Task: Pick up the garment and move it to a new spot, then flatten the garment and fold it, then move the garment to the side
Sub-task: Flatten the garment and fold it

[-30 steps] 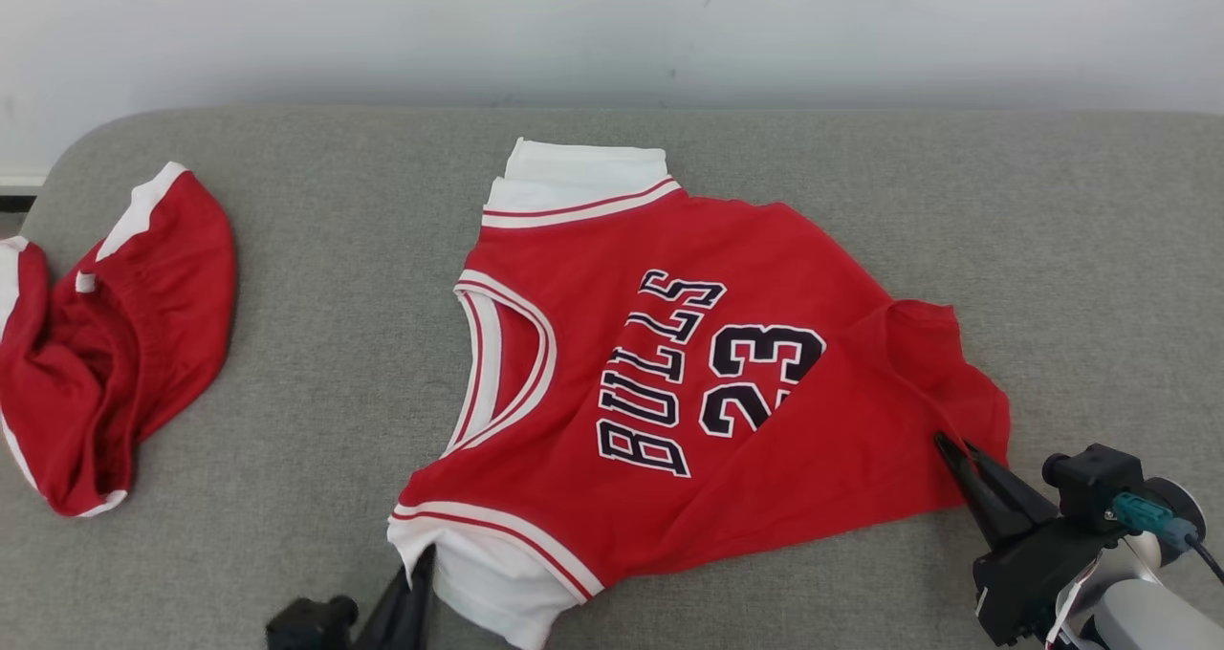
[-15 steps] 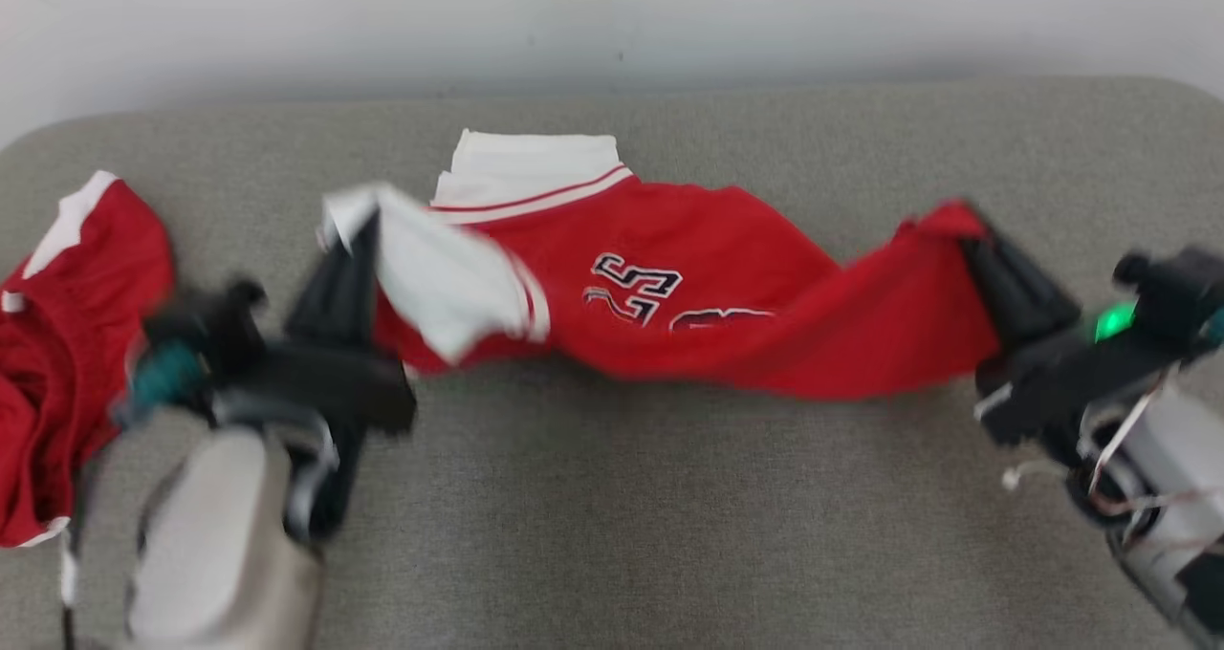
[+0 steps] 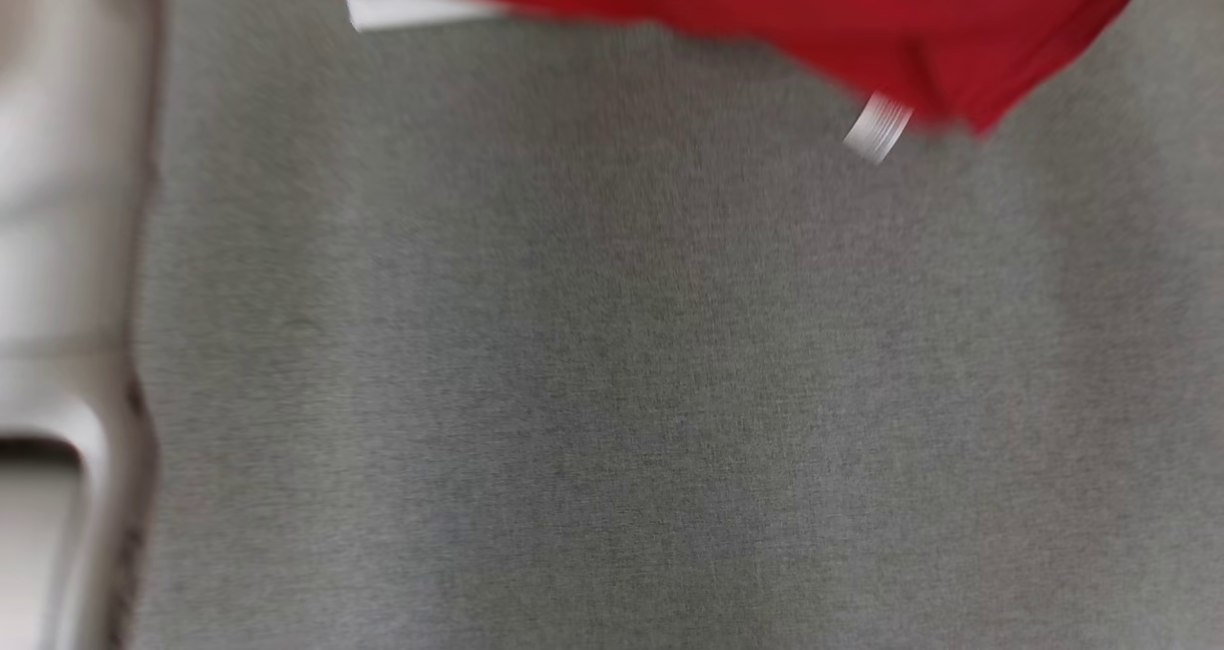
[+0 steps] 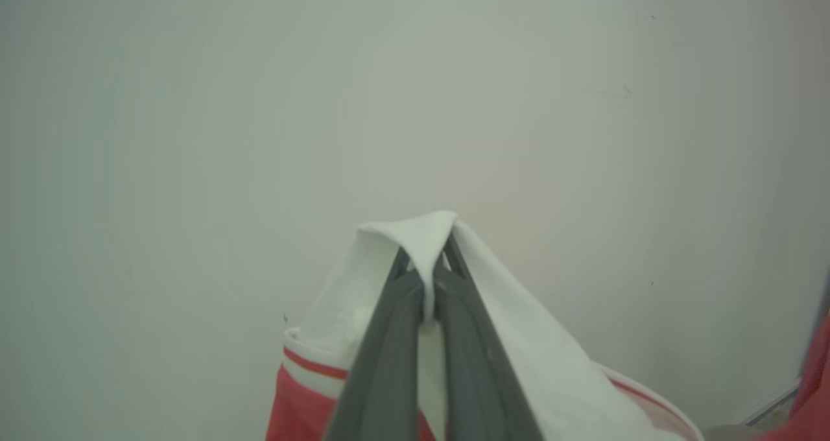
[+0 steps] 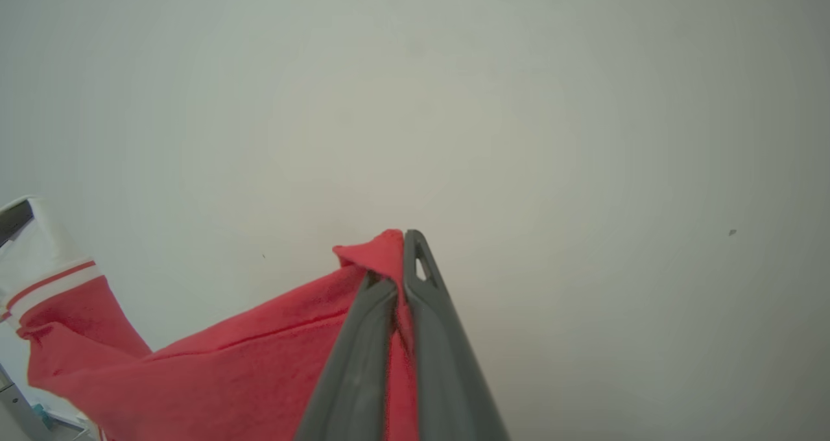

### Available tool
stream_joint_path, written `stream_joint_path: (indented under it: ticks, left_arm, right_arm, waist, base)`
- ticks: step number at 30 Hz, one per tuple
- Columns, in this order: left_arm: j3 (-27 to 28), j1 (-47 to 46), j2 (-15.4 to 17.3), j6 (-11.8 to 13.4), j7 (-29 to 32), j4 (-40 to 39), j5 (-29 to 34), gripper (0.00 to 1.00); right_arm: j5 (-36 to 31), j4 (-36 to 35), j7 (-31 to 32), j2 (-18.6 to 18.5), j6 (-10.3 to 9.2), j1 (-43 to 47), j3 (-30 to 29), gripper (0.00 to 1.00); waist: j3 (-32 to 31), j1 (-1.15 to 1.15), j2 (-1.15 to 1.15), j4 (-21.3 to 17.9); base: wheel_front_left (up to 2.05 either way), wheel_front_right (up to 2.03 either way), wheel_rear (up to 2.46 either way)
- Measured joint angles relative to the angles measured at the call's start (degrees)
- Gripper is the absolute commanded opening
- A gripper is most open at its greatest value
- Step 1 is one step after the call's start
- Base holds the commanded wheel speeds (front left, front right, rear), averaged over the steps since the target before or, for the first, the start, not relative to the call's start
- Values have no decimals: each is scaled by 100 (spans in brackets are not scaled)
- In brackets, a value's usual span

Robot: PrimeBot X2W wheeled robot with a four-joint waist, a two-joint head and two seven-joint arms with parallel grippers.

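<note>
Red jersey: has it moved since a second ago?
Yes. The jersey has gone up: it lay flat on the grey cushion, and now hangs above it.

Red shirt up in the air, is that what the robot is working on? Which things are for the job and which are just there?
For the job:
- red jersey, hanging lifted above the seat
- left gripper, shut on its white hem
- right gripper, shut on a red corner

Just there:
- grey cushion, underneath
- pale wall, behind the grippers

Garment (image 3: pixel 727 0) between left tool (image 4: pixel 425 262) and right tool (image 5: pixel 397 266), wall (image 4: pixel 259 104) behind
</note>
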Motion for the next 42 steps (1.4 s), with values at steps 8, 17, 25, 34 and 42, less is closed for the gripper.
stream_joint_path:
  ticks: [8, 17, 25, 34, 42]
  left_arm:
    - [-132, -2313, 67, 237, -62, 1072, 390, 0]
    - [-203, -3790, 0, 413, -293, 2090, 509, 0]
    - [-303, -4142, -114, 387, -533, 2802, 502, 0]
    - [-404, -4297, -108, 368, -781, 3295, 509, 0]
    - [-460, -4456, -144, 375, -959, 3423, 506, 0]
  right_arm:
    - [-197, 1562, 57, 466, 0, -2261, -180, 0]
    - [-634, 2908, -30, 824, 0, -3727, -69, 0]
    - [-653, 3320, -38, 969, 0, -3978, 144, 0]
    - [-519, 3389, -92, 943, 0, -3992, 375, 0]
    - [-521, 3482, -196, 959, 0, -4214, 549, 0]
  waist:
    - [732, 0, 1, -226]
    - [1059, -2, -1, -485]
    - [1325, -2, 0, -495]
    - [1507, -2, 0, -510]
    - [1513, -2, -2, -465]
  base:
    - [0, 0, 0]
    - [0, 0, 0]
    - [0, 0, 0]
    - [0, 0, 0]
    - [0, 0, 0]
